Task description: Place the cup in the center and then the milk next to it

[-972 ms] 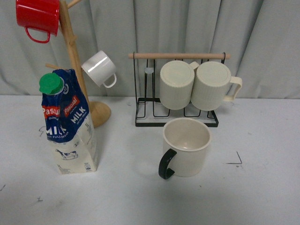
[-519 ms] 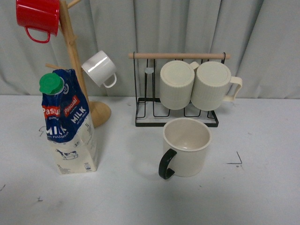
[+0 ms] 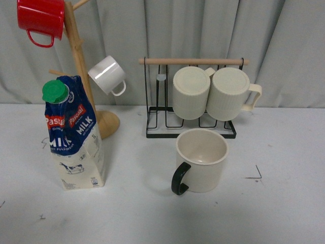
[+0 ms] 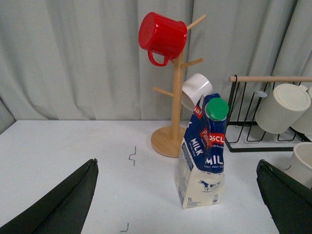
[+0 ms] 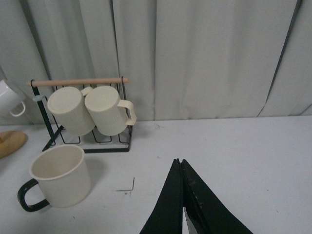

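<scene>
The cup (image 3: 201, 159), a wide cream mug with a black handle, stands upright on the table in front of the black rack; it also shows in the right wrist view (image 5: 59, 176). The milk (image 3: 74, 133), a blue and cream carton with a green cap, stands upright at the left, in front of the wooden mug tree. In the left wrist view the milk (image 4: 202, 154) stands between my wide-open left gripper (image 4: 178, 187) fingers, some way ahead. My right gripper (image 5: 179, 162) is shut and empty, to the right of the cup. Neither gripper shows in the front view.
A wooden mug tree (image 3: 81, 66) holds a red mug (image 3: 41, 18) and a small white mug (image 3: 107, 74). A black wire rack (image 3: 191, 96) holds two ribbed cream mugs (image 3: 210, 92). Small pen marks (image 3: 255, 175) dot the white table. A grey curtain hangs behind.
</scene>
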Action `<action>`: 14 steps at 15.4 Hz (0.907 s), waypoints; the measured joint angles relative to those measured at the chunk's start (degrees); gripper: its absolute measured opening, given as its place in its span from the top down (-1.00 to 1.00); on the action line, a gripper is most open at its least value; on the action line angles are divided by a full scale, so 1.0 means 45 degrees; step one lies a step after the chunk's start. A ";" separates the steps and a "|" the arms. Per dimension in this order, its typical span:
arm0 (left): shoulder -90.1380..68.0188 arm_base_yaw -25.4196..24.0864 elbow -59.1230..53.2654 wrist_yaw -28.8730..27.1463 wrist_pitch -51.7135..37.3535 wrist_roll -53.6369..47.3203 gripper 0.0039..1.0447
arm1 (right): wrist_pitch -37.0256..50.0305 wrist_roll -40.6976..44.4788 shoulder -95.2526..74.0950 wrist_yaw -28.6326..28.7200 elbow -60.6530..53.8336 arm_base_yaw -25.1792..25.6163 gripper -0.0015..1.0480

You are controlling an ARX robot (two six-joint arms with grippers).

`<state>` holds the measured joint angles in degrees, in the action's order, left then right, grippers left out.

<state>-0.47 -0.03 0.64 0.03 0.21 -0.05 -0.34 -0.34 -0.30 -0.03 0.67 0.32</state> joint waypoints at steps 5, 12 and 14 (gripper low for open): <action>-0.2079 0.1146 0.0874 -0.1807 0.1831 0.0287 -0.88 | 0.0024 0.0010 0.0010 0.0000 0.0000 0.0000 -0.13; -1.3100 0.2322 0.1987 -0.1273 -0.5921 0.0544 -0.88 | 0.0029 0.0005 0.0010 0.0005 0.0000 0.0000 -0.87; -1.4756 0.2453 0.2594 -0.1146 -0.6781 0.0588 -0.88 | 0.0029 0.0005 0.0010 0.0005 0.0000 0.0000 -0.87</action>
<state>-66.87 11.00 12.32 -5.13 -30.30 2.59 -0.21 -0.32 -0.25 -0.01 0.67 0.32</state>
